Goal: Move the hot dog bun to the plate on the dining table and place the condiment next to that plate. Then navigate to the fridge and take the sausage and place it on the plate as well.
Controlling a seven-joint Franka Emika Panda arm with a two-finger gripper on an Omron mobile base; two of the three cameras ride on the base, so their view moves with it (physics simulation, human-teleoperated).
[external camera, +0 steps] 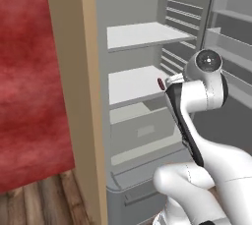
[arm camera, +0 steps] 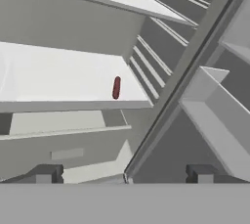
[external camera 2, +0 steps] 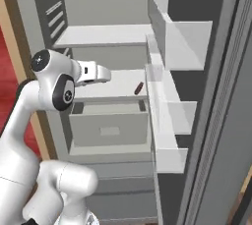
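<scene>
The fridge (external camera: 142,35) stands open in front of me, with pale grey shelves inside. The sausage (arm camera: 116,87), a small dark red rod, lies near the front right corner of the middle shelf (arm camera: 58,78). It is also seen as the sausage (external camera 2: 139,88) and the sausage (external camera: 161,82) from the base. My gripper (arm camera: 123,174) is open, its fingertips (arm camera: 46,174) set wide apart, with nothing between them. It hovers short of the shelf's front edge, apart from the sausage. My white hand (external camera 2: 96,73) points toward the shelf. Bun, plate, condiment and dining table are out of view.
A closed drawer (external camera 2: 109,123) sits under the middle shelf. Door racks (external camera 2: 172,37) jut out on the right, close to the sausage's end of the shelf. A tan cabinet side (external camera: 74,96) and a red wall (external camera: 24,71) bound the left.
</scene>
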